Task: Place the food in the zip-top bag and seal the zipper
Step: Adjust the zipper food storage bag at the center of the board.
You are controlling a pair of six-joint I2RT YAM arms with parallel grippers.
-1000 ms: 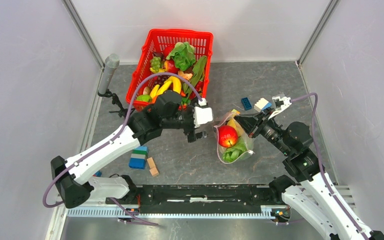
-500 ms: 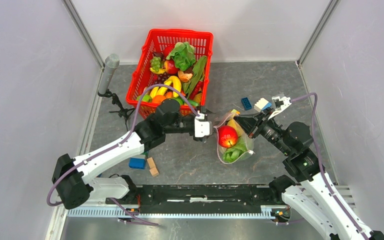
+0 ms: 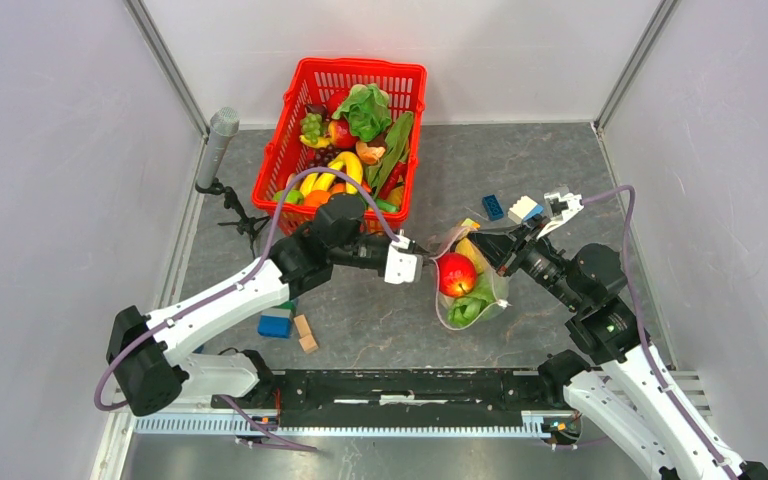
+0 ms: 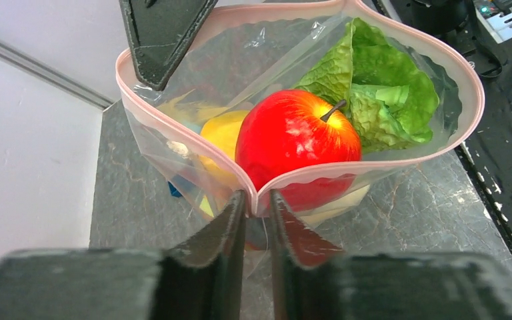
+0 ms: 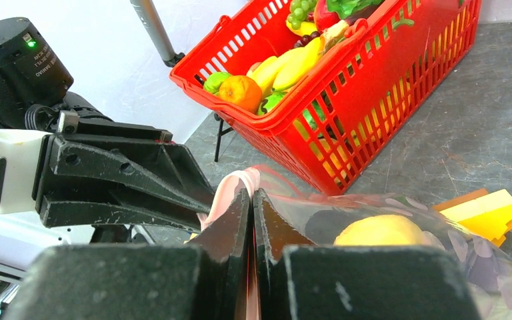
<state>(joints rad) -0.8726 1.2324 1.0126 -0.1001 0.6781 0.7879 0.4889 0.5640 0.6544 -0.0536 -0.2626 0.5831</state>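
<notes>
While my left claw (image 4: 259,200) is drawn narrow, its two dark fingers pinch the near rim of the zip-top bag (image 4: 167,143) between them, so it holds the bag by its edge; the pale pink zipper (image 4: 400,162) folds into a small crease just where I grip it. My right claw (image 5: 252,197) is closed tight on the opposite rim, with the pink strip caught between its fingers; from the left wrist I see one of those fingers coming down over the far lip. Between the two grips the mouth stands spread in a wide loop, unsealed and facing my left wrist camera.

Inside the bag a red apple (image 4: 297,133) sits in front, stem up; leafy greens (image 4: 380,87) lie beside it towards the right wall, and a yellow fruit (image 4: 221,133) is tucked beside it on the other side, partly hidden by the apple. Something pale shows under the apple through the plastic, though I cannot tell what it is.

From above, the bag rests on the grey table (image 3: 560,160) between my two arms, near the front right corner of the red basket (image 5: 407,80) but not touching it; the basket holds more food, among it an orange (image 5: 243,92) and bananas (image 5: 287,63) near its front rim. A blue block (image 3: 493,207) lies on the table just beyond the bag; a yellow block (image 5: 483,210) lies flat close beside the bag's wall; more blocks (image 3: 276,322) sit near my left arm, well apart from the bag.
</notes>
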